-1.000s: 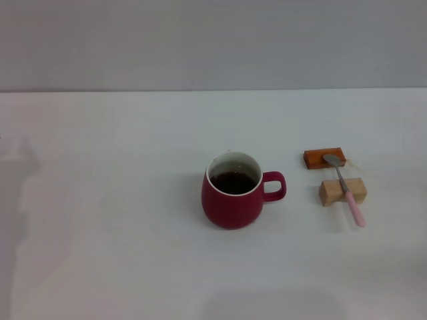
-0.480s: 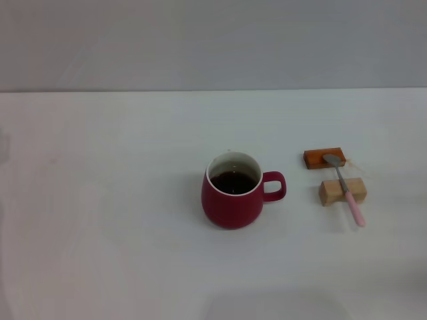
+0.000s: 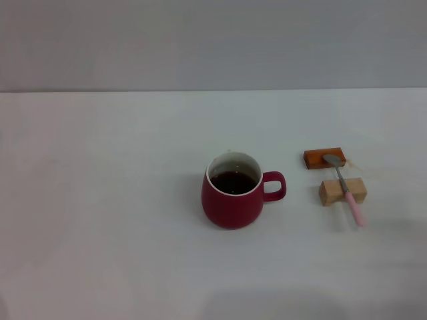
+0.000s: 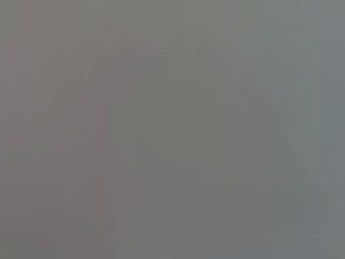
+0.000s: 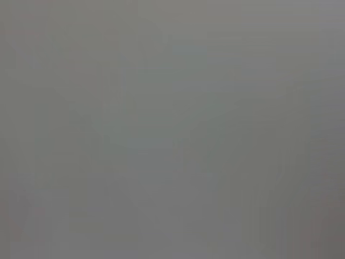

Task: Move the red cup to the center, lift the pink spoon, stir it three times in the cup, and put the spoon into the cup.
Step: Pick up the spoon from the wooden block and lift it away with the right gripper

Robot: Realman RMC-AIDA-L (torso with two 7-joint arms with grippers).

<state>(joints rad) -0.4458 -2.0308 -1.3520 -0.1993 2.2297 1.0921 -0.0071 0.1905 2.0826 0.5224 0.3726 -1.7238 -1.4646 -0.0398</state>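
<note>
While neither gripper shows, jaws impossible to judge, red cup [image 3: 231, 194] upright mid-table [image 3: 100, 200], dark liquid inside, pink spoon [image 3: 345, 189] propped across wooden block [image 3: 342, 191] and orange-brown block [image 3: 324, 159] well right.

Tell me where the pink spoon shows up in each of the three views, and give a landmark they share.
Head view: the spoon lies right of the red cup, its bowl on the orange block, its neck across the tan block, its pink handle toward the robot.
Left wrist view: not in it; only plain grey shows.
Right wrist view: not in it; only plain grey shows.
Shared landmark: none; nothing in the head view appears in either wrist view.
</note>
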